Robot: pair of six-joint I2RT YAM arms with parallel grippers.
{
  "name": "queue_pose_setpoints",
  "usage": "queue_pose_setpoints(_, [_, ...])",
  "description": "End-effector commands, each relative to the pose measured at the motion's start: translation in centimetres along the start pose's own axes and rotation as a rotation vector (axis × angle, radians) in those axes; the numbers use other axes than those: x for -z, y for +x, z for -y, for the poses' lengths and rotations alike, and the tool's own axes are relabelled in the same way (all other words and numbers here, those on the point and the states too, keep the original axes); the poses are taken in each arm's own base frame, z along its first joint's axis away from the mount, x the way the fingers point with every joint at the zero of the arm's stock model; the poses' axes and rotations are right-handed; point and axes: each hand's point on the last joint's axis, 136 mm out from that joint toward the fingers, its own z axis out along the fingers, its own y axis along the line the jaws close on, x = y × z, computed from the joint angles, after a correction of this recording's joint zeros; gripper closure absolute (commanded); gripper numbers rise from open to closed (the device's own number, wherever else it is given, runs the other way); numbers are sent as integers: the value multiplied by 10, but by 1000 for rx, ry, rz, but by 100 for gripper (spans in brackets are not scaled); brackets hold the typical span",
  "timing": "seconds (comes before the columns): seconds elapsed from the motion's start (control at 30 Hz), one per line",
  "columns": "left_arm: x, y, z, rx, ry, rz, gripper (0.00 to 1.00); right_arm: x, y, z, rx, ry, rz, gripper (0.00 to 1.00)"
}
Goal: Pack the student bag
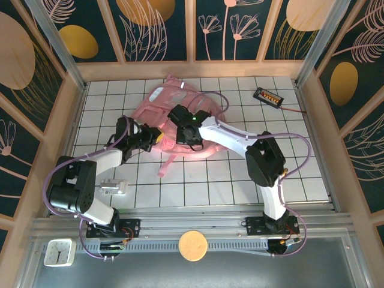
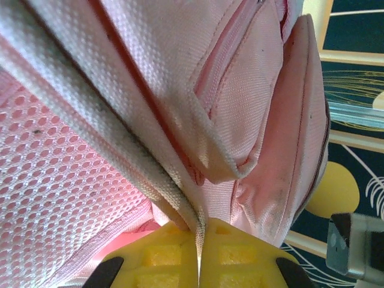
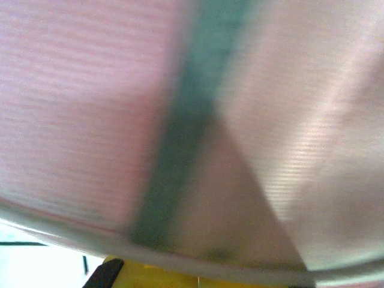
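So the student bag (image 1: pixel 174 99) is lying on the tiled table (image 1: pixel 240 180), upper middle of the top view. The left gripper (image 2: pixel 198 255) has its yellow fingers pinched tight on the pale fabric edge (image 2: pixel 120 141) of the bag's opening. The right gripper (image 1: pixel 191 141) sits mid-bag with its fingers together and pink fabric draped right across them. Can't tell if it's actually pinching any.

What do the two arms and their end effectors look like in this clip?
The left arm and right arm have white links joined by bulky black joints. A lilac cable loops along each. The left end effector and right end effector have yellow fingers; the left's show square recesses. A small green light glows on the right wrist.
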Motion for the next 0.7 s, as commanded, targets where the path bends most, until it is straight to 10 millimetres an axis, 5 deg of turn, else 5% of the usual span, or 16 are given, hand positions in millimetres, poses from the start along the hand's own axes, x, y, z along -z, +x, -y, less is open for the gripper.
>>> queue_pose_setpoints(0.0, [23, -35, 4, -58, -22, 86, 100, 14, -4, 49, -25, 60, -2, 100])
queue_pose_setpoints(0.17, [26, -56, -7, -81, -71, 111, 100, 18, -4, 78, -25, 37, -23, 100])
queue_pose_setpoints(0.33, [33, -77, -18, -129, -150, 131, 100, 19, -31, 88, 59, -22, 23, 100])
queue_pose_setpoints(0.47, [42, -97, -26, -146, -189, 140, 100, 29, -43, 49, 206, -232, 36, 100])
queue_pose_setpoints(0.6, [35, -110, -30, -180, -220, 106, 100, 38, -33, 0, 350, -361, 47, 100])
queue_pose_setpoints(0.67, [34, -122, -16, -226, -222, 120, 100, 35, -24, -19, 403, -376, 39, 100])
